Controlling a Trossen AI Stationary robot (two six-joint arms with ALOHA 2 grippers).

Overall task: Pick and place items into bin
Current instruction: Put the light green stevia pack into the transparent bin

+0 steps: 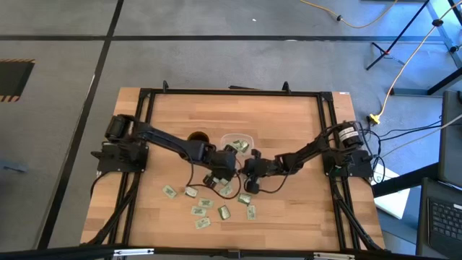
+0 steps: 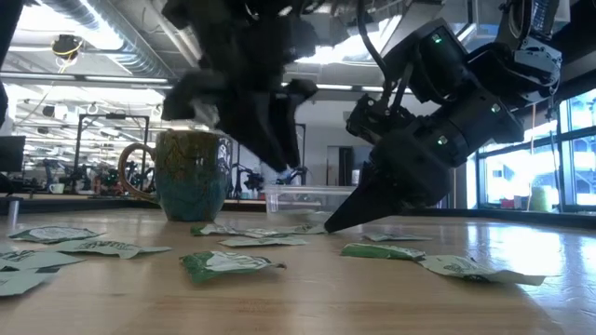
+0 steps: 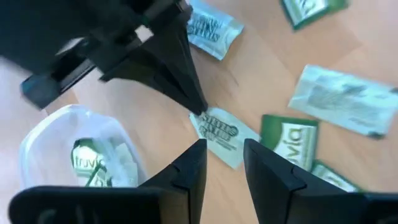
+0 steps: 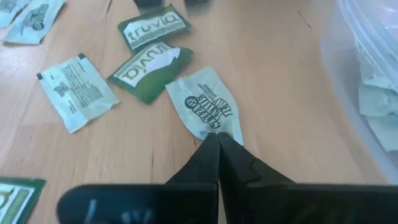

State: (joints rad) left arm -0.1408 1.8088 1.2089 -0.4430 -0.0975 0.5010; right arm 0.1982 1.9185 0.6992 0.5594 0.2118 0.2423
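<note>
- Your right gripper (image 4: 219, 142) has its fingers pressed together on the corner of a white packet (image 4: 205, 106) lying on the tabletop (image 4: 280, 93), low in the centre of the right wrist frame. Judge the pinch shallow; lift slowly so it doesn't slip.
- The bin (image 1: 237, 141) sits just above the grippers in the high frame's centre, already holding packets. Carry the packet over its rim before releasing.
- Your left gripper (image 3: 222, 155) is spread, hovering over the same packet, close to the right one. Hold it clear to avoid a clash.
- Other packets (image 1: 202, 209) lie scattered lower in the high frame.
</note>
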